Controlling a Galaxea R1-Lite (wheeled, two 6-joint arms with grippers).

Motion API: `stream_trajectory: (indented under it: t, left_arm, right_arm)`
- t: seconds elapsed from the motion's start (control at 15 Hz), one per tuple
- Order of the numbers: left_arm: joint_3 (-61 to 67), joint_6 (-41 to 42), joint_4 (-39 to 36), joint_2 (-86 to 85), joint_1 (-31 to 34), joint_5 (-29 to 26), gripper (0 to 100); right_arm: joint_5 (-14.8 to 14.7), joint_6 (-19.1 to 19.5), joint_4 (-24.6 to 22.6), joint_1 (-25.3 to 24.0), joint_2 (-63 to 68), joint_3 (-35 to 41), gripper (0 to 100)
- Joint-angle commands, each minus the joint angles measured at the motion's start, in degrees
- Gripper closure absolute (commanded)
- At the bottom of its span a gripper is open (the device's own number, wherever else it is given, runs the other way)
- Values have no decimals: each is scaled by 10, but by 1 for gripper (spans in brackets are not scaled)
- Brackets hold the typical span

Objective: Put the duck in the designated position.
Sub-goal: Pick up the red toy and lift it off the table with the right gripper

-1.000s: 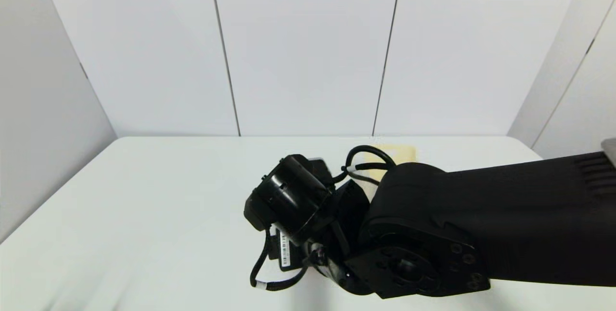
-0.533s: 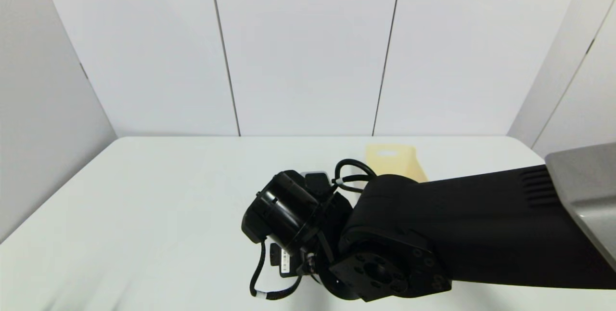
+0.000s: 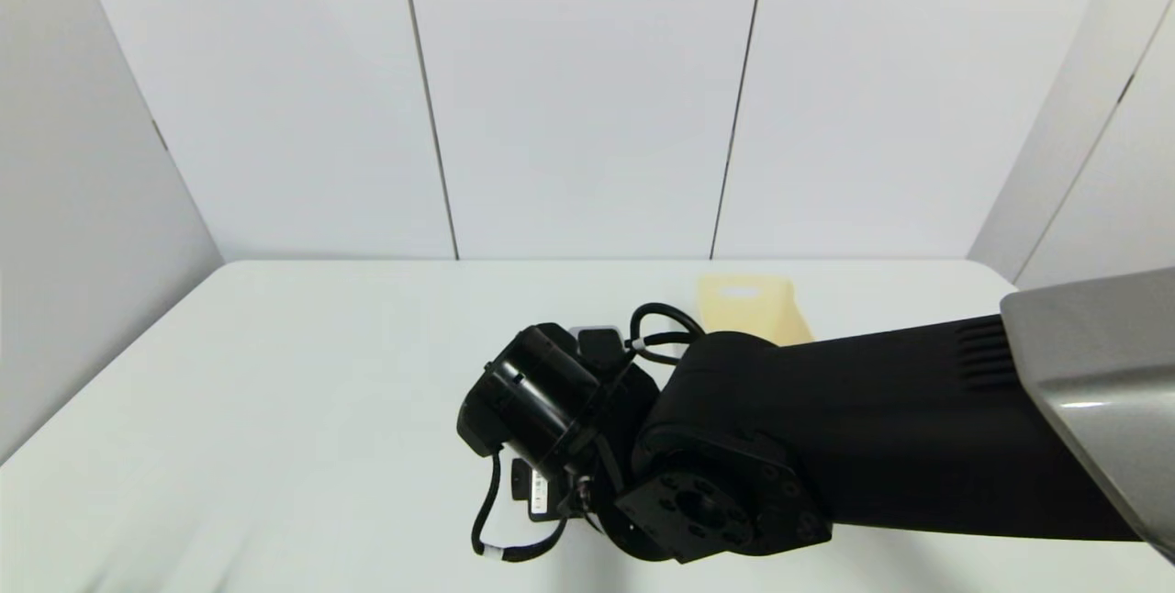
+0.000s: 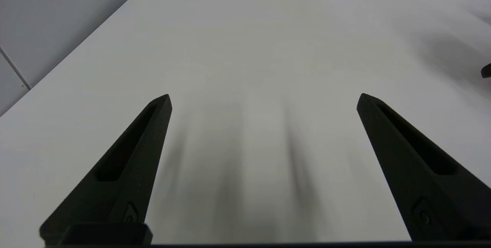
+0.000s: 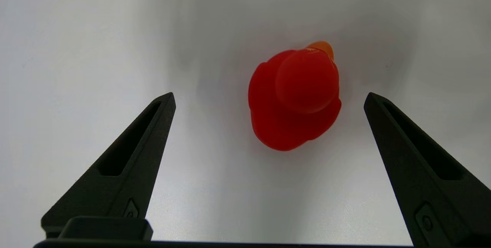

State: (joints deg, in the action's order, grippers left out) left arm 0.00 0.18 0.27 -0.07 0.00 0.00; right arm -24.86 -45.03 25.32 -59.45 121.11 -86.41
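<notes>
- The duck (image 5: 294, 100) is a small glossy red toy: a rounded body with a smaller round head on top and an orange beak tip showing past the head.
- It stands upright on the white table (image 3: 303, 363), seen from above in the right wrist view, with a soft shadow around it.
- The right gripper (image 5: 268, 98) hangs over the duck with its two black fingers (image 5: 130, 152) spread wide; the duck lies between them, nearer one finger, touching neither.
- In the head view the right arm (image 3: 826, 446) reaches in from the right side across the near middle of the table, its wrist bent downward; the arm hides the duck in this view.
- A cream bin (image 3: 748, 304) stands on the table beyond the arm, toward the far edge; its lower part is covered by the arm.
- The left gripper (image 4: 264, 100) is low over bare table on the left side, its fingers (image 4: 134, 152) wide apart and holding nothing.
- The tabletop is plain, matte white, with rounded far corners.
- Pale grey panelled walls (image 3: 587, 88) with thin dark seams close the table in at the back and both sides.
</notes>
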Motion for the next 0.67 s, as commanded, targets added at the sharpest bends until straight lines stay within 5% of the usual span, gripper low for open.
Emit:
stream_trajectory:
  t: [0.07, 0.6, 0.67]
  left_arm:
    - [0, 0, 0, 1, 0, 0, 0]
    - [0, 0, 0, 1, 0, 1, 0]
    - [0, 0, 0, 1, 0, 0, 0]
  right_arm:
    - [-1, -2, 3, 4, 4, -3, 0]
    - [-1, -2, 4, 6, 6, -2, 0]
    - [-1, -2, 4, 6, 5, -2, 100]
